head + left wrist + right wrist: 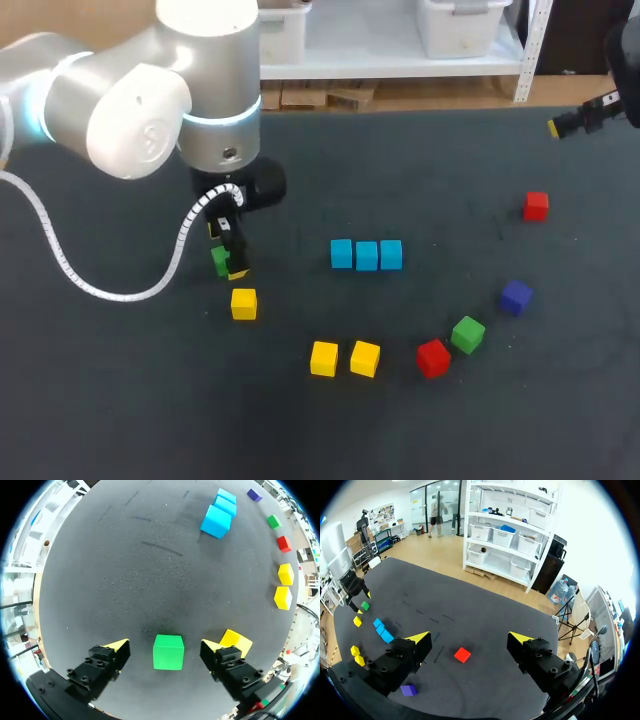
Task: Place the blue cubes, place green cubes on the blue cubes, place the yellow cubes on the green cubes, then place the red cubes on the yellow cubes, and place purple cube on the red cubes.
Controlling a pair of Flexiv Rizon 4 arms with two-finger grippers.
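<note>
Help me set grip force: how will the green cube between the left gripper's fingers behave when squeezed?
The green cube shows flat faces and crisp edges, so it likely won't roll or squash. Its smooth-looking sides might slip slightly.

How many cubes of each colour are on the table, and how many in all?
Blue cubes: 3
Green cubes: 2
Yellow cubes: 3
Red cubes: 2
Purple cube: 1
Total: 11
</note>
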